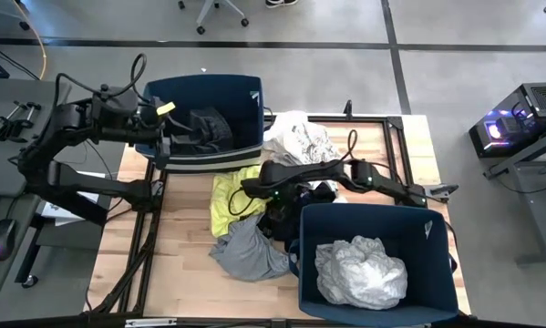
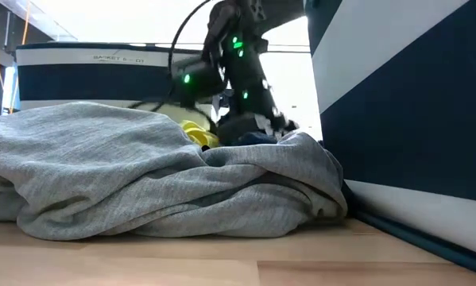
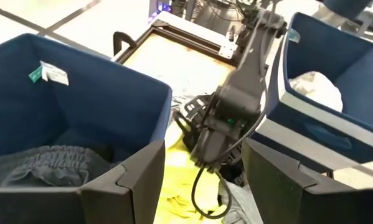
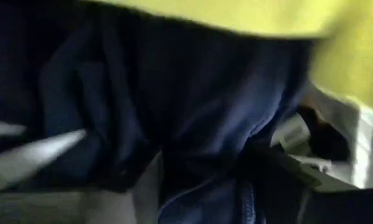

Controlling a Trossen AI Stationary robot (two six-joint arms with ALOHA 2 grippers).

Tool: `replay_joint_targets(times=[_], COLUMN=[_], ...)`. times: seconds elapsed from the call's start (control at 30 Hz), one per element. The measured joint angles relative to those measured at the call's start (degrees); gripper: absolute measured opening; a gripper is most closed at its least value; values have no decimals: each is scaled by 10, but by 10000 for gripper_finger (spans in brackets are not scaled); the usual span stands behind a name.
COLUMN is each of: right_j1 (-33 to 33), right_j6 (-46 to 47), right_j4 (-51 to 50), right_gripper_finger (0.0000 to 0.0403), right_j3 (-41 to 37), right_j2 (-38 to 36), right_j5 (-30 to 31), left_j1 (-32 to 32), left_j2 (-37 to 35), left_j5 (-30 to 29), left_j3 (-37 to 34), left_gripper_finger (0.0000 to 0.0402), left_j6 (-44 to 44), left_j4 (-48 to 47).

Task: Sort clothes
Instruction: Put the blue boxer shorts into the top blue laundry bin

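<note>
Reaching into clothes pile [image 1: 254, 214] beside near bin [image 1: 375, 260], right gripper [image 1: 274, 221] is pressing against navy garment [image 4: 192, 118]; grip unclear.

table [image 1: 186, 273]: wood; two navy bins [image 1: 209, 114]; yellow [image 1: 222, 200], grey [image 1: 250, 251], white [image 1: 300, 141] garments
</note>
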Motion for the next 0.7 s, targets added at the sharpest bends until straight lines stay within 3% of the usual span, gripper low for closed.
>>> replay_joint_targets(times=[0.23, 0.57, 0.7], right_j1=[6, 15, 15], right_j6=[-17, 90, 87], right_j4=[6, 25, 100], right_gripper_finger=[16, 7, 9], right_j3=[0, 0, 1], right_j2=[-26, -289, -390], right_j5=[-9, 68, 104], left_j1=[-13, -55, -77], left_j2=[0, 2, 13], left_j5=[0, 45, 49], left_j3=[0, 0, 0], left_gripper_finger=[200, 200, 200], left_j6=[17, 88, 134], left_j4=[21, 207, 301])
